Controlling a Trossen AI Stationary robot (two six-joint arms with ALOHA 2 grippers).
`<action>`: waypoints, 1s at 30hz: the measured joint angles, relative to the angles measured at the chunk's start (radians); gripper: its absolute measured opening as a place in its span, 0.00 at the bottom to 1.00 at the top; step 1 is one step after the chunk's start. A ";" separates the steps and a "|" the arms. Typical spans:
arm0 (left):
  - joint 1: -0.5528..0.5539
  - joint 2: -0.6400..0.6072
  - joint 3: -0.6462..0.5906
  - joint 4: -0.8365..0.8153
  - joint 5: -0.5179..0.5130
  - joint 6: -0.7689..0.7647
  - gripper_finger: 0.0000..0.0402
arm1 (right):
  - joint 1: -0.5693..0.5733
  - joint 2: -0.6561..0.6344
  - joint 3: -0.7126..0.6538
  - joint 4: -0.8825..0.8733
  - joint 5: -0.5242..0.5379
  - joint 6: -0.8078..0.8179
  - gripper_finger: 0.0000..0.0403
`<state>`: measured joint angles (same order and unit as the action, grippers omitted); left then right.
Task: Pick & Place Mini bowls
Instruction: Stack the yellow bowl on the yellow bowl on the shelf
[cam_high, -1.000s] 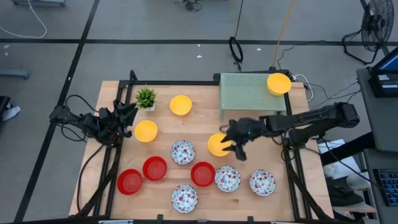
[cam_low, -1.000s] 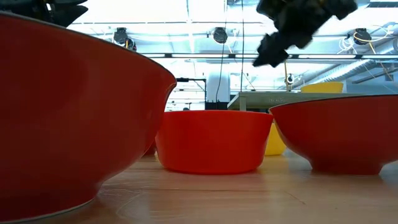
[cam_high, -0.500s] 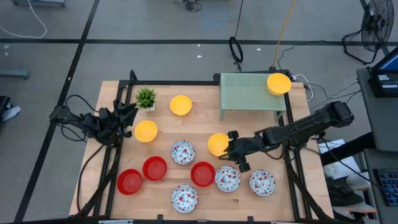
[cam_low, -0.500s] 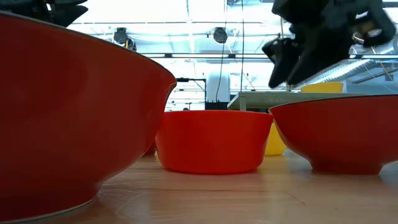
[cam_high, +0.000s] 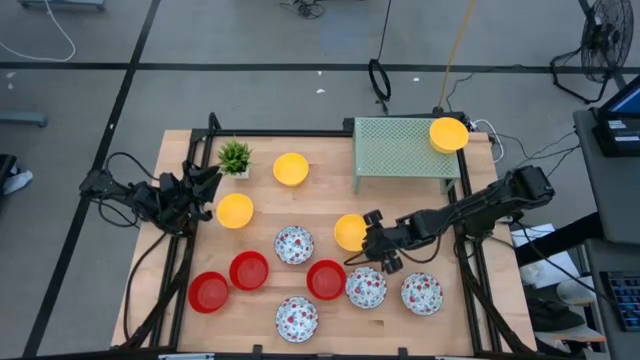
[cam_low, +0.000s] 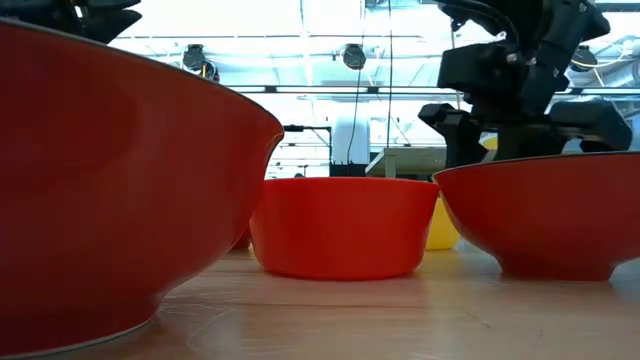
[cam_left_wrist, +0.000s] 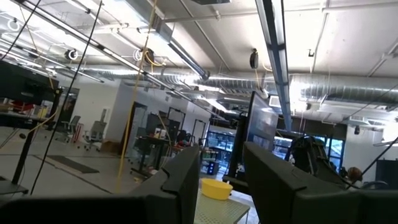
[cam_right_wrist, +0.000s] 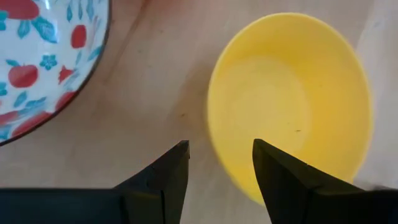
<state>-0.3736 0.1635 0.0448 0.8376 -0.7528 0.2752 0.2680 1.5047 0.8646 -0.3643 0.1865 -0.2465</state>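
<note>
Several mini bowls stand on their bases on the wooden table (cam_high: 320, 205): yellow ones (cam_high: 291, 169) (cam_high: 235, 211), red ones (cam_high: 249, 270) (cam_high: 326, 279) and white floral ones (cam_high: 294, 244) (cam_high: 366, 288). Another yellow bowl (cam_high: 449, 134) sits on a green rack (cam_high: 400, 148). My right gripper (cam_high: 368, 241) hangs open, slanting down, at the right rim of the middle yellow bowl (cam_high: 349, 231). In the right wrist view its fingers (cam_right_wrist: 221, 171) line up with either side of that bowl's near rim (cam_right_wrist: 214, 140). My left gripper (cam_high: 205, 186) waits open at the table's left edge, holding nothing (cam_left_wrist: 221, 180).
A small green potted plant (cam_high: 235, 156) stands at the far left. A floral bowl (cam_right_wrist: 43, 56) lies close beside the right gripper. In the low view, red bowls (cam_low: 343, 225) (cam_low: 545, 215) stand in front of the right gripper (cam_low: 510, 95). Bare wood shows between the yellow bowls and the rack.
My right gripper has come down and toward the table's near edge, ending beside the middle yellow bowl, and it has rolled about its own axis on the way. No bowl has moved.
</note>
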 joint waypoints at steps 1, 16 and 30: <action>0.000 0.000 0.000 0.000 0.000 -0.001 0.32 | -0.002 -0.001 0.000 0.002 0.000 -0.003 0.41; 0.000 0.000 0.000 0.001 -0.014 0.000 0.32 | -0.011 0.066 0.002 0.032 -0.004 0.157 0.31; 0.000 0.000 0.000 0.001 -0.035 0.004 0.32 | -0.010 0.087 0.001 0.060 -0.004 0.330 0.06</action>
<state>-0.3737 0.1635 0.0448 0.8383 -0.7873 0.2790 0.2581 1.5917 0.8658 -0.3040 0.1824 0.0840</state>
